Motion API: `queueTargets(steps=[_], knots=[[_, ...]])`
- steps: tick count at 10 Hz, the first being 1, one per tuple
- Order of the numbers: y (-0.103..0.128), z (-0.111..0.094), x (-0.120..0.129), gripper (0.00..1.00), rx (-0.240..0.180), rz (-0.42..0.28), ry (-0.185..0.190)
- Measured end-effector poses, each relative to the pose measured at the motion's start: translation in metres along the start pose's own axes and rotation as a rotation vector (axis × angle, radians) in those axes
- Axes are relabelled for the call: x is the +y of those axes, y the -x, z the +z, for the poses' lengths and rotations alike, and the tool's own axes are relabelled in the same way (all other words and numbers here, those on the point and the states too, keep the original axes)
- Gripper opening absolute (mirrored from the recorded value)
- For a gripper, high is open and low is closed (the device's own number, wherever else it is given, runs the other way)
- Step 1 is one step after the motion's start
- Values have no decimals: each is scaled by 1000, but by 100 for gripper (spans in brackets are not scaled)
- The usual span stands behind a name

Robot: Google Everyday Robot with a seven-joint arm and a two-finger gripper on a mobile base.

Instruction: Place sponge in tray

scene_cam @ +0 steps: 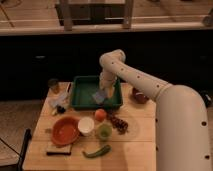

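Sponge [99,95] is showing against tray [78,95], twd its right half, and seems to be tilting w/ one corner up. Claw [106,86] is hanging right over it, at or just above sponge's top edge. Whether they're touching, can't tell; same for whether claw is apart or clamped. Arm [135,80] is coming in from the right, bending above tray's back rim and pointing down into it.

Tray is lying at back-centre of desk [137,150], long side running left-right. Left of it, a small cup [53,86] is standing at desk's back-left corner, w/ a dim heap of small bits [59,105] in front of it, too murky to name. Right of tray, a dark red bowl [140,96] is sitting partly behind arm.

In front of tray, an orange [100,114] is resting just off its front rim, grapes [118,123] lying beside it to the right. Orange bowl [65,130] is sitting front-left, white cup [86,126] touching or nearly touching its right side, and a green cup [104,132] standing next along. Dark block w/ tan top [59,148] is lying just in front of orange bowl. Green pepper [97,151] is lying nr front edge.
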Motion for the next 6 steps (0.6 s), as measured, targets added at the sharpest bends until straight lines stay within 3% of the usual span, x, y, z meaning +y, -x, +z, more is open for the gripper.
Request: queueTargets(steps=[6], knots=[[1, 7, -10, 1, -22, -4, 1]])
